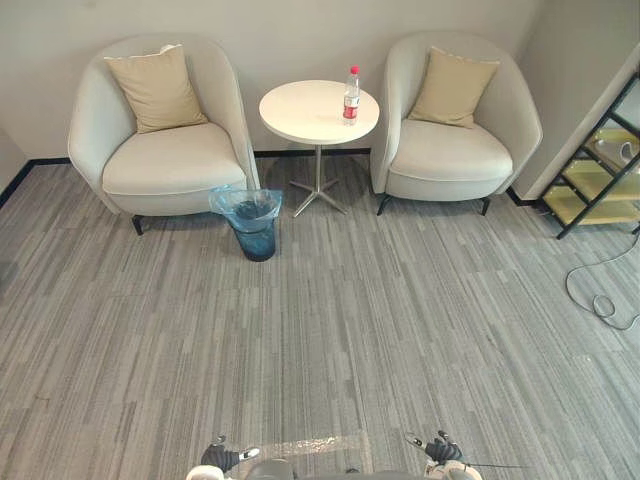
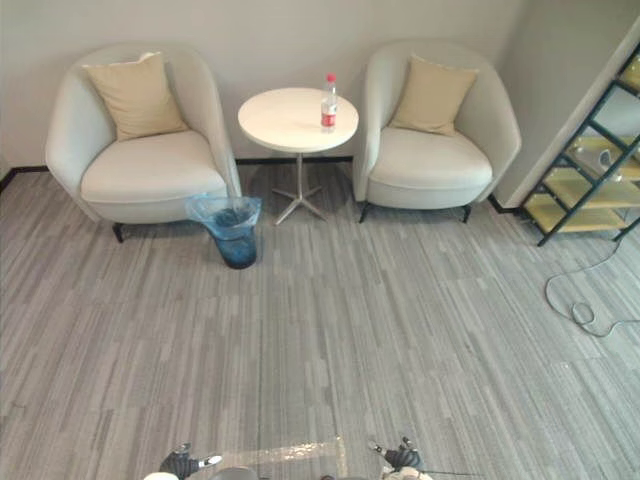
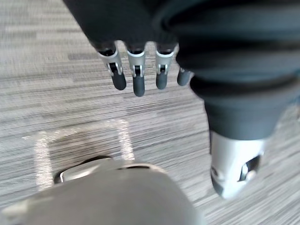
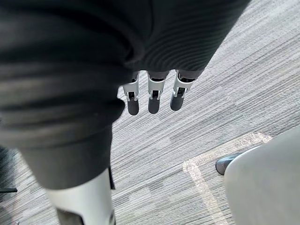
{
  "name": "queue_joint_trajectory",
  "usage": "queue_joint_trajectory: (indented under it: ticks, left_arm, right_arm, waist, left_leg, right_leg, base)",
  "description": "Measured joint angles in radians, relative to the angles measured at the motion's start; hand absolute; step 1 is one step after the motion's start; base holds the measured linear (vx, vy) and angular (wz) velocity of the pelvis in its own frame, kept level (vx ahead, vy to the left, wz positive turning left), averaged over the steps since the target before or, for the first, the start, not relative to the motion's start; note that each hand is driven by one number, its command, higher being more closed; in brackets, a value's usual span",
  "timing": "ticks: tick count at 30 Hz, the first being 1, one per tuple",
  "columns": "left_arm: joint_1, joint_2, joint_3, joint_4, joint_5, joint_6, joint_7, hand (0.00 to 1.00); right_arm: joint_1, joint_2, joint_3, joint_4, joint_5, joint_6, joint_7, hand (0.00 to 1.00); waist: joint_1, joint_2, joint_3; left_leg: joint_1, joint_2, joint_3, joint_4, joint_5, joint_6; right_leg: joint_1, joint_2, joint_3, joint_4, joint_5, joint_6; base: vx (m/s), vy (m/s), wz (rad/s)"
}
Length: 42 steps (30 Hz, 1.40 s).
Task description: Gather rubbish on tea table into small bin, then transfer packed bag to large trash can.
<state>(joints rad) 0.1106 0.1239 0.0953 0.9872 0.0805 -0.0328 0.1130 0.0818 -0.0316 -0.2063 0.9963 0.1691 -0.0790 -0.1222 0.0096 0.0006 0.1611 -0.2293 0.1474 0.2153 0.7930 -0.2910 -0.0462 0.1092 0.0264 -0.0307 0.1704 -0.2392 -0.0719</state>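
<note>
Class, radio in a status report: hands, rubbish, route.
Left hand open, empty. Right hand open, empty. Bottle upright on tea table, small bin on floor nearby. No obstacle seen between.

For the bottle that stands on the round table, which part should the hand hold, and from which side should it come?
Probably its middle, at the label: the bottle stands upright and slim, so a side hold suits. Bring the right hand from the front, as the bottle is near the right edge of the table and the armchair crowds that side.
</note>
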Motion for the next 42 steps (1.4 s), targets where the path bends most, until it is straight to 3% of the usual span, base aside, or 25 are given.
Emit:
queue_joint_trajectory:
  ticks: [3, 5, 6, 8, 9, 12, 14, 15, 16, 18, 19, 22, 24, 25, 26, 30, 31, 32, 33, 35, 37, 39, 40, 41, 42]
  left_arm:
    - [0.001, -0.001, 0.005, -0.007, -0.030, -0.002, 0.011, 0.00]
    - [0.002, -0.010, 0.005, -0.006, -0.044, -0.002, 0.019, 0.00]
    - [0.005, -0.016, 0.006, 0.000, -0.045, -0.004, 0.019, 0.00]
    - [-0.005, -0.005, 0.006, 0.006, -0.044, -0.007, 0.020, 0.00]
    - [-0.014, 0.000, 0.008, 0.016, -0.045, -0.007, 0.019, 0.00]
    - [-0.016, 0.001, 0.027, 0.025, -0.045, -0.005, 0.019, 0.00]
    - [-0.013, 0.001, 0.024, 0.024, -0.044, -0.005, 0.018, 0.00]
    - [-0.011, 0.000, 0.019, 0.023, -0.044, -0.005, 0.018, 0.00]
    - [-0.021, 0.009, 0.013, 0.024, -0.043, -0.004, 0.016, 0.00]
    - [-0.034, 0.014, -0.006, 0.025, -0.046, 0.000, 0.017, 0.00]
    - [-0.042, 0.000, -0.016, 0.025, -0.048, -0.001, 0.016, 0.00]
    - [-0.070, -0.024, -0.047, 0.023, -0.064, -0.008, 0.012, 0.00]
    - [-0.069, -0.033, -0.073, 0.023, -0.064, -0.009, 0.005, 0.00]
    - [-0.080, -0.054, -0.075, 0.035, -0.062, -0.006, 0.000, 0.00]
    - [-0.085, -0.064, -0.075, 0.041, -0.062, -0.008, -0.004, 0.00]
    - [-0.100, -0.081, -0.065, 0.066, -0.043, -0.007, -0.004, 0.00]
    - [-0.097, -0.099, -0.033, 0.064, -0.041, -0.005, -0.007, 0.00]
    - [-0.101, -0.102, -0.012, 0.053, -0.040, -0.005, -0.007, 0.00]
    - [-0.096, -0.112, 0.003, 0.029, -0.041, -0.007, -0.009, 0.00]
    - [-0.089, -0.116, 0.004, 0.002, -0.037, -0.008, -0.009, 0.00]
    - [-0.090, -0.116, 0.002, -0.007, -0.037, -0.009, -0.006, 0.00]
    - [-0.090, -0.113, -0.004, -0.008, -0.039, -0.015, -0.004, 0.00]
    - [-0.089, -0.111, -0.007, -0.007, -0.040, -0.021, -0.003, 0.00]
    - [-0.088, -0.103, -0.008, -0.005, -0.042, -0.024, -0.003, 0.00]
    - [-0.088, -0.098, -0.008, 0.001, -0.042, -0.026, -0.003, 0.00]
  right_arm:
    - [-0.001, -0.002, -0.008, 0.005, 0.000, 0.004, -0.006, 0.00]
    - [-0.005, -0.013, -0.007, 0.006, 0.000, 0.010, -0.006, 0.00]
    - [-0.012, -0.024, -0.004, 0.018, -0.001, 0.010, -0.007, 0.00]
    - [-0.027, -0.018, 0.013, 0.044, -0.005, 0.010, -0.006, 0.00]
    - [-0.033, -0.013, 0.012, 0.044, -0.005, 0.010, -0.006, 0.00]
    - [-0.037, -0.001, 0.015, 0.044, -0.012, 0.010, -0.001, 0.00]
    - [-0.047, 0.009, 0.019, 0.041, -0.015, 0.009, 0.010, 0.00]
    - [-0.053, 0.012, 0.025, 0.039, -0.019, 0.009, 0.016, 0.00]
    - [-0.065, 0.015, 0.026, 0.035, -0.024, 0.009, 0.024, 0.00]
    - [-0.068, 0.006, 0.031, 0.005, -0.040, 0.011, 0.028, 0.00]
    - [-0.062, -0.013, 0.037, 0.000, -0.049, 0.009, 0.029, 0.00]
    - [-0.077, -0.023, 0.061, 0.001, -0.051, 0.009, 0.033, 0.00]
    - [-0.071, -0.017, 0.073, 0.005, -0.051, 0.009, 0.033, 0.00]
    - [-0.066, -0.030, 0.067, 0.011, -0.044, 0.008, 0.037, 0.00]
    - [-0.086, -0.048, 0.070, 0.016, -0.051, 0.010, 0.034, 0.00]
    - [-0.093, -0.053, 0.039, 0.043, -0.043, 0.010, 0.032, 0.00]
    - [-0.075, -0.049, 0.038, 0.038, -0.043, 0.008, 0.032, 0.00]
    - [-0.061, -0.047, 0.043, 0.028, -0.043, 0.007, 0.032, 0.00]
    - [-0.046, -0.045, 0.059, 0.006, -0.043, 0.010, 0.032, 0.00]
    - [-0.040, -0.045, 0.051, 0.000, -0.040, 0.010, 0.030, 0.00]
    - [-0.041, -0.042, 0.043, 0.002, -0.027, 0.010, 0.022, 0.00]
    - [-0.037, -0.043, 0.042, 0.009, -0.013, 0.011, 0.021, 0.00]
    - [-0.038, -0.045, 0.042, 0.015, -0.013, 0.011, 0.021, 0.00]
    - [-0.041, -0.047, 0.044, 0.030, -0.013, 0.011, 0.021, 0.00]
    - [-0.042, -0.048, 0.046, 0.041, -0.013, 0.010, 0.021, 0.00]
  waist:
    - [0.005, -0.004, 0.003]
    - [0.019, 0.005, 0.006]
    - [0.035, 0.015, 0.006]
    - [0.042, 0.003, 0.004]
    - [0.042, -0.007, 0.005]
    - [0.046, -0.029, -0.005]
    - [0.048, -0.034, -0.014]
    - [0.047, -0.033, -0.017]
    - [0.046, -0.041, -0.010]
    - [0.029, -0.041, -0.003]
    - [0.023, -0.013, 0.007]
    - [0.000, -0.001, 0.004]
    - [-0.017, -0.032, -0.005]
    - [-0.024, -0.017, -0.001]
    - [-0.009, 0.017, -0.007]
    - [-0.024, 0.044, 0.004]
    - [-0.026, 0.044, 0.007]
    - [-0.026, 0.047, 0.009]
    - [-0.015, 0.043, 0.015]
    - [-0.005, 0.055, 0.017]
    - [-0.002, 0.051, 0.020]
    - [-0.002, 0.046, 0.023]
    - [0.004, 0.046, 0.025]
    - [0.027, 0.040, 0.025]
    - [0.043, 0.032, 0.022]
  left_leg:
    - [-0.073, -0.014, 0.018, -0.112, -0.005, -0.008]
    - [-0.079, -0.055, 0.004, -0.348, 0.079, -0.036]
    - [-0.048, -0.078, -0.008, -0.466, 0.218, -0.028]
    - [-0.051, -0.100, 0.017, -0.457, 0.174, 0.004]
    - [-0.049, -0.114, 0.028, -0.431, 0.154, 0.037]
    - [0.005, -0.139, 0.065, -0.410, 0.123, 0.073]
    - [0.079, -0.149, 0.075, -0.455, 0.110, 0.092]
    - [0.128, -0.152, 0.072, -0.503, 0.091, 0.088]
    - [0.190, -0.162, 0.075, -0.555, 0.069, 0.072]
    - [0.291, -0.169, 0.071, -0.594, 0.057, 0.079]
    - [0.360, -0.150, 0.070, -0.628, 0.057, 0.079]
    - [0.410, -0.104, 0.035, -0.632, 0.058, 0.078]
    - [0.436, -0.115, -0.006, -0.631, 0.043, 0.054]
    - [0.454, -0.099, -0.042, -0.625, 0.010, 0.007]
    - [0.440, -0.073, -0.070, -0.610, 0.010, 0.008]
    - [0.433, -0.032, -0.145, -0.483, 0.024, 0.001]
    - [0.383, -0.006, -0.158, -0.309, 0.031, -0.014]
    - [0.320, 0.019, -0.170, -0.155, 0.068, -0.056]
    - [0.237, 0.060, -0.167, 0.045, 0.123, -0.070]
    - [0.131, 0.107, -0.121, 0.172, 0.055, -0.060]
    - [0.050, 0.086, -0.035, 0.050, -0.001, -0.025]
    - [0.019, 0.012, -0.018, -0.176, 0.004, -0.019]
    - [0.020, -0.034, -0.017, -0.379, 0.066, -0.027]
    - [0.039, -0.063, -0.026, -0.482, 0.200, -0.019]
    - [0.065, -0.077, -0.009, -0.524, 0.221, -0.001]
  right_leg:
    - [0.014, -0.062, 0.020, 0.001, -0.036, 0.033]
    - [0.014, -0.106, 0.052, -0.002, -0.065, 0.073]
    - [0.022, -0.125, 0.093, -0.013, -0.081, 0.101]
    - [0.029, -0.133, 0.127, -0.019, -0.062, 0.109]
    - [0.022, -0.123, 0.127, 0.019, -0.049, 0.102]
    - [0.010, -0.154, 0.166, 0.122, -0.039, 0.111]
    - [-0.060, -0.153, 0.185, 0.322, 0.014, 0.211]
    - [-0.131, -0.148, 0.178, 0.470, 0.061, 0.300]
    - [-0.222, -0.160, 0.159, 0.668, 0.083, 0.327]
    - [-0.327, -0.194, 0.049, 0.854, 0.005, 0.205]
    - [-0.370, -0.201, -0.047, 0.840, -0.045, 0.139]
    - [-0.438, -0.179, -0.176, 0.588, -0.065, 0.093]
    - [-0.444, -0.157, -0.157, 0.265, 0.125, 0.072]
    - [-0.437, -0.130, -0.139, 0.237, 0.212, 0.060]
    - [-0.431, -0.104, -0.133, 0.226, 0.201, 0.055]
    - [-0.376, -0.078, -0.172, 0.266, 0.107, 0.040]
    - [-0.314, -0.068, -0.192, 0.242, 0.084, 0.040]
    - [-0.277, -0.059, -0.211, 0.229, 0.068, 0.039]
    - [-0.228, -0.043, -0.218, 0.212, 0.045, 0.027]
    - [-0.161, -0.029, -0.229, 0.181, 0.021, 0.023]
    - [-0.109, -0.045, -0.228, 0.134, 0.012, 0.039]
    - [-0.075, -0.072, -0.219, 0.116, 0.001, 0.055]
    - [-0.067, -0.085, -0.199, 0.110, -0.009, 0.071]
    - [-0.042, -0.091, -0.165, 0.090, -0.013, 0.078]
    - [-0.027, -0.094, -0.132, 0.059, -0.009, 0.084]
  base:
    - [0.24, 0.135, -0.11]
    - [0.34, 0.287, -0.46]
    - [0.37, 0.304, -0.68]
    - [0.46, 0.244, -0.41]
    - [0.47, 0.183, -0.15]
    - [0.48, 0.166, -0.27]
    - [0.37, 0.101, -0.45]
    - [0.34, 0.080, -0.50]
    - [0.33, 0.064, -0.40]
    - [0.34, 0.005, -0.11]
    - [0.35, -0.026, 0.03]
    - [0.38, -0.116, 0.31]
    - [0.39, -0.211, 0.46]
    - [0.40, -0.194, 0.03]
    - [0.38, -0.182, -0.12]
    - [0.34, -0.187, 0.15]
    - [0.25, -0.160, 0.51]
    - [0.22, -0.120, 0.48]
    - [0.26, -0.106, 0.30]
    - [0.24, -0.038, 0.13]
    - [0.22, 0.005, 0.04]
    - [0.27, 0.081, -0.08]
    - [0.39, 0.162, -0.46]
    - [0.37, 0.153, -0.67]
    - [0.42, 0.123, -0.49]
